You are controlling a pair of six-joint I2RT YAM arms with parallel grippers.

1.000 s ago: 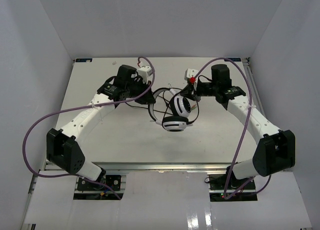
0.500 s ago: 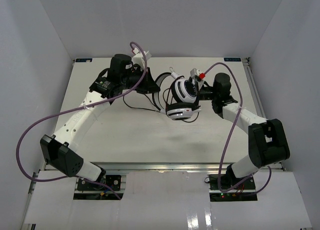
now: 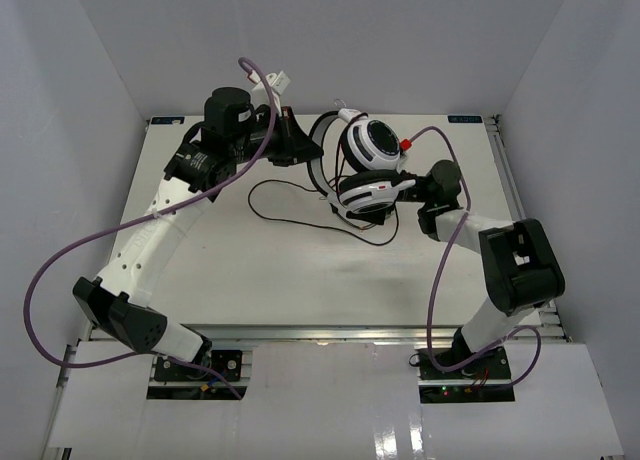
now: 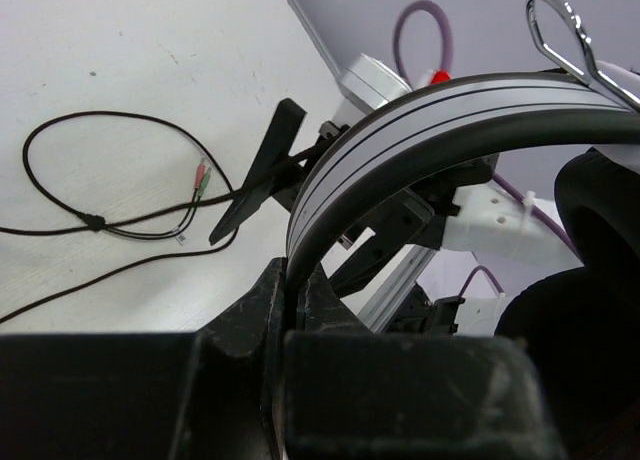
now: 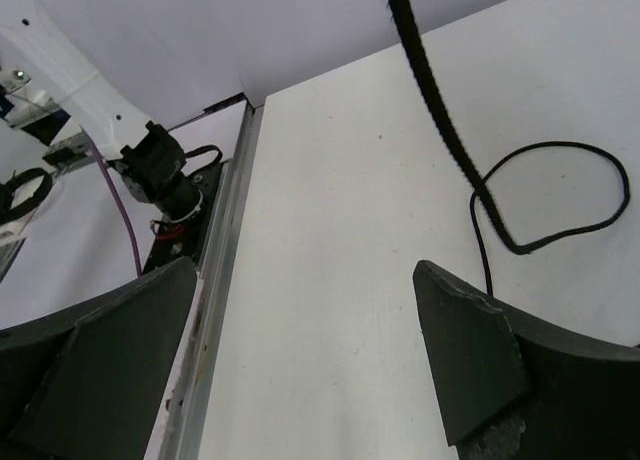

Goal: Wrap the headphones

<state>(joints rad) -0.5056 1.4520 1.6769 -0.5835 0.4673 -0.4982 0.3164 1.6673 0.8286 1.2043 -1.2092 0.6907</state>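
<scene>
Item, nearest the bases: white table (image 3: pixel 220 280), lower half of the top view. Item: long thin cord (image 3: pixel 283 218) of the headphones (image 3: pixel 368 145), lying slack in loose loops at centre frame and trailing from the set; its two plugs (image 4: pixel 203 175) rest on the table, left of centre in the left wrist view. Item: right gripper (image 5: pixel 305 268), right of centre in the top view, just beside the lower ear cup (image 3: pixel 365 192); jaws wide apart with nothing between them, the cord crossing the upper right of its own view. Item: headphones, upper centre of the top view, apparently held up off the table, one cup above the other in frame. Item, farthest: left gripper (image 3: pixel 297 148), upper left of centre, jaws clamped on the headband (image 4: pixel 400 120). Handling note, offered as judgement: the step in hand looks to be gathering the cord for winding; the left should hold the band steady and high, the right should close on the cord near the cups, not at the plug end, and lay each turn snug so no slack loop snags an arm
</scene>
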